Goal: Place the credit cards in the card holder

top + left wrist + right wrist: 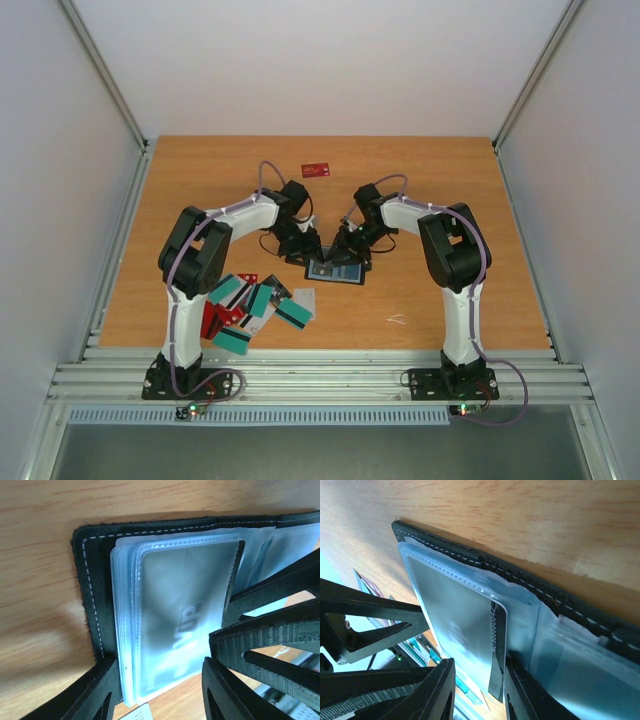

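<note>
Working the card holder point(335, 271), lying open mid-table point(450, 200) with both arms on it: the left gripper point(160, 680) has its jaws spread over the near edge of the clear sleeves point(127, 630), apparently pinning them. The right gripper point(477, 685) has a striped card end point(497, 650) between its jaws, but I can't tell if it's pinched. Cards look light, stiff and slick and the sleeves floppy, so I'd grip a card by its trailing short edge and feed it flat; other credit cards point(250, 305) sit piled front-left.

Card holder point(335, 270) open on the counter point(450, 200), centrally.
Credit cards point(250, 305) heaped to its front-left; a lone card point(316, 170) lies well behind it.
</note>
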{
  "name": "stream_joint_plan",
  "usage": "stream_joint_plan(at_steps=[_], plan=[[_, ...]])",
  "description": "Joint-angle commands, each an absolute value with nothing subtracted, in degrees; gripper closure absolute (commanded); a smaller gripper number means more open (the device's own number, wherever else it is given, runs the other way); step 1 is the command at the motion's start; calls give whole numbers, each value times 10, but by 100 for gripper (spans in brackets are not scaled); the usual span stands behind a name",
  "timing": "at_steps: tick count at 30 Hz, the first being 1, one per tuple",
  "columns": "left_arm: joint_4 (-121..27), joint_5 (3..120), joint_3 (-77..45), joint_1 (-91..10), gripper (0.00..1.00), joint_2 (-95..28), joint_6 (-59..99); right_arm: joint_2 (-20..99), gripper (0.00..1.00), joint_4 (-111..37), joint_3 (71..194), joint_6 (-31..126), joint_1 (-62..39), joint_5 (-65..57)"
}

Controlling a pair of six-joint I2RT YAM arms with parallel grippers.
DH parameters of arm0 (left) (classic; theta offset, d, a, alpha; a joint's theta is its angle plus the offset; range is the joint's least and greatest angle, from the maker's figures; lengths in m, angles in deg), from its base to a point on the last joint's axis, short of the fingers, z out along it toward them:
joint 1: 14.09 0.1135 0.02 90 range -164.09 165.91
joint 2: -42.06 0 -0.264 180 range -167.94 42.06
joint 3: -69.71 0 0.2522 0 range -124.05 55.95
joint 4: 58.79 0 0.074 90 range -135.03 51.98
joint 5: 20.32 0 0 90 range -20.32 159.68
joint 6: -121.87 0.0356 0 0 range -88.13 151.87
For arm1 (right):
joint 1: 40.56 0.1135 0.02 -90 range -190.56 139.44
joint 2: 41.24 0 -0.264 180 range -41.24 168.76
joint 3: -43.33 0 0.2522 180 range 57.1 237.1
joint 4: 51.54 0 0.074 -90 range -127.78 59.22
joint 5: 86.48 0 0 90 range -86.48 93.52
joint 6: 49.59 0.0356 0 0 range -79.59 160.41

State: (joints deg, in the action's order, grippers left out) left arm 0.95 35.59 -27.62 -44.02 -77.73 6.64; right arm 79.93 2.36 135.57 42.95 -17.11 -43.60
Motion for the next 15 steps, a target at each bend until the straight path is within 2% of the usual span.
stream_joint_plan(at_steps=[1, 4, 9, 15], plan=[[57, 454, -300, -454, 50, -776, 86, 825, 71, 9, 1358, 420, -165, -410], [59, 462, -306, -455, 49, -751, 90, 824, 71, 9, 1358, 422, -165, -410], [1, 382, -287, -455, 50, -738, 78, 821, 71, 11, 1359, 421, -165, -408], [-24, 362, -271, -454, 50, -749, 61, 820, 71, 17, 1364, 420, -164, -408]])
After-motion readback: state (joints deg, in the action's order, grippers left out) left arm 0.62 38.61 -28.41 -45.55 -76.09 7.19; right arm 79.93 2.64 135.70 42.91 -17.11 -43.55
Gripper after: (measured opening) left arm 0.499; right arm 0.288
